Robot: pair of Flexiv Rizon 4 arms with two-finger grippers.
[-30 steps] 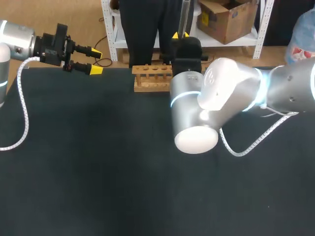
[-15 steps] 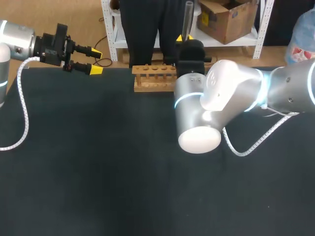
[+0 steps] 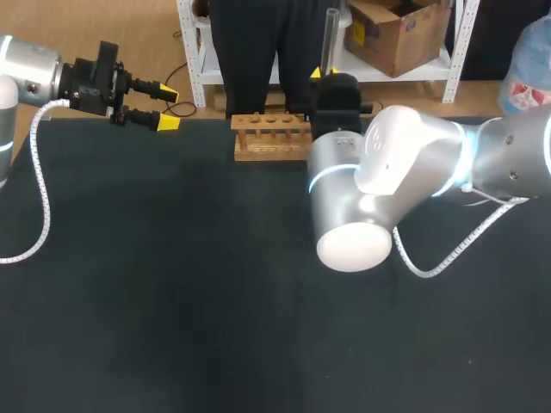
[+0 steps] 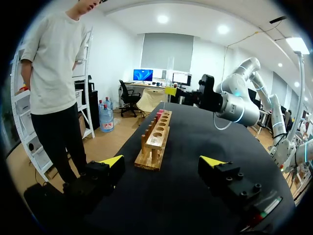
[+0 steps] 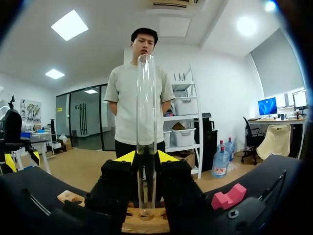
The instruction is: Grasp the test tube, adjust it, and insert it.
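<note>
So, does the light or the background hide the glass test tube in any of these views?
Head view: the test tube is faint against the clutter behind the table, and lamps glare on the right arm's silver joint. Right wrist view: it stands out plainly in the right gripper, edges catching light. Left wrist view: only a thin pale line beyond the wooden rack.

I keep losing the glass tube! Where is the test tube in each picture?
Head view: the test tube stands upright in the right gripper, by the right end of the wooden rack.
Left wrist view: the test tube is faint and far ahead, past the far end of the wooden rack.
Right wrist view: the test tube is upright between the gripper's fingers, with the wooden rack below.
Shared landmark: the wooden rack.
</note>
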